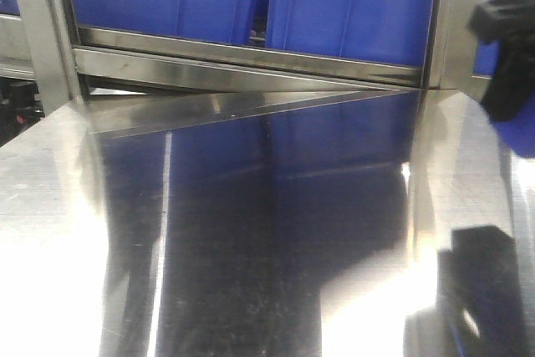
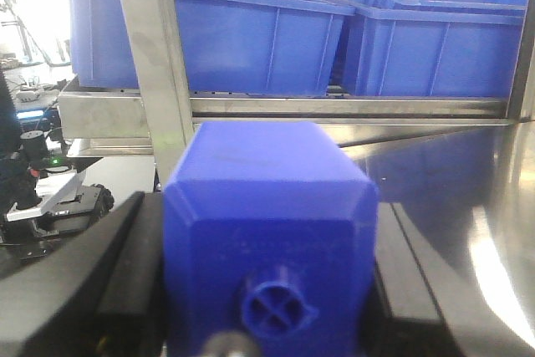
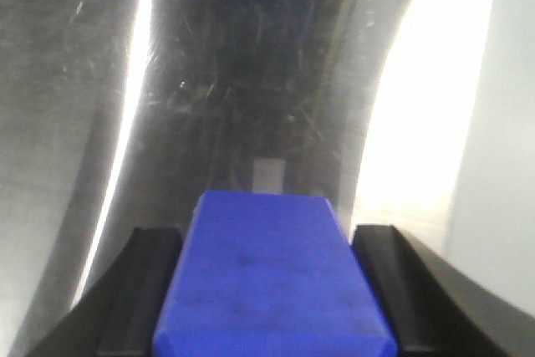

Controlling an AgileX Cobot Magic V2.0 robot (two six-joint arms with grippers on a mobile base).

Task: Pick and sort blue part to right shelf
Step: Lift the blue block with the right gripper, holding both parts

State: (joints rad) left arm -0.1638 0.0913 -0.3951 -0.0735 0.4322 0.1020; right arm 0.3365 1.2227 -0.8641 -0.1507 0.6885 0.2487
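Steel table (image 1: 251,232): polished and scratched. It mirrors the blue of the bins and carries bright glare, and it reaches the foot of the shelf.
Right shelf (image 1: 251,63): a steel-framed level behind the table's far edge, with a flat front bar across its face.
Blue bins (image 2: 251,39): large plastic bins side by side on the shelf behind the front bar, with a narrow gap between two of them.
Upright post (image 2: 155,64): steel. In the left wrist view it rises in front of the left bin and crosses the front bar, just beyond the held part.
Black shape (image 1: 506,48): at the right edge of the front view, before the right-hand post, with blue beneath it. It is too cropped and blurred to identify.
Dark equipment (image 2: 50,198): lies past the table's left edge, blurred.
Left gripper (image 2: 272,277): clamped on the left blue part (image 2: 267,198), with black fingers (image 2: 125,265) against both flanks.
Left blue part, place: held before the shelf, outside the bins.
Left blue part, look: a saturated blue block with a flat top and chamfered upper corners. Its near face has a round boss marked with a cross.
Right gripper (image 3: 272,298): clamped on the right blue part (image 3: 267,273), with black fingers (image 3: 138,290) at either side.
Right blue part, place: over the table, not on the shelf. Contact with the table cannot be told.
Right blue part, look: only the flat matte top shows, faintly smudged.
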